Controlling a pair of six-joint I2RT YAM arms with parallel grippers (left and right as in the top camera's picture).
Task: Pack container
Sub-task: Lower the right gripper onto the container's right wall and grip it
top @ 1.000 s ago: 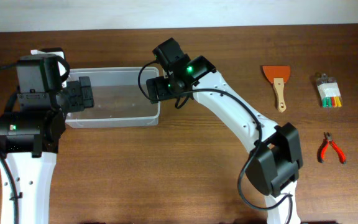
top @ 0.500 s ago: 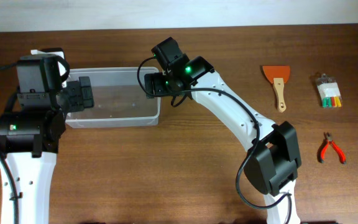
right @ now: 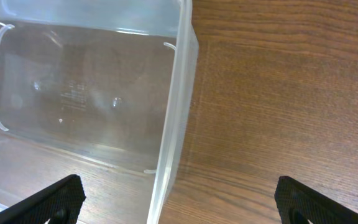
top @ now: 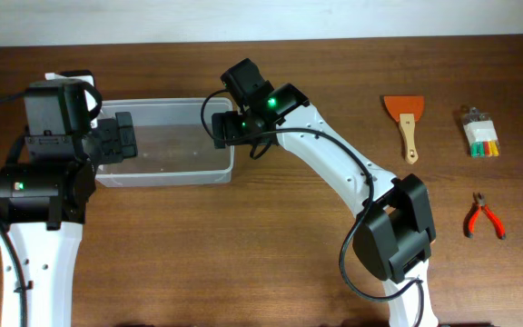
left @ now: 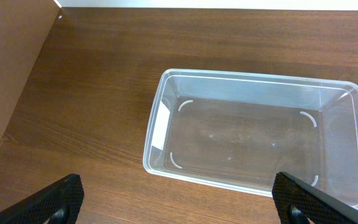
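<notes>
- The left hand (top: 116,136) and right hand (top: 223,129) both gape empty at the container's (top: 162,178) ends.
- The right hand should next reach for the orange scraper (top: 402,123), gripping its wooden handle squarely.

Wooden table (top: 271,263) — bearing container (top: 175,147), scraper (top: 405,125), pliers (top: 484,217), small pack (top: 479,134).

Glossy clear-plastic container (left: 253,81), wood-grain table (left: 104,93)

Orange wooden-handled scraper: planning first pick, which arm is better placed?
Likely right. The right gripper is nearer the orange scraper; the left gripper is over the far end of the clear plastic container.
</notes>
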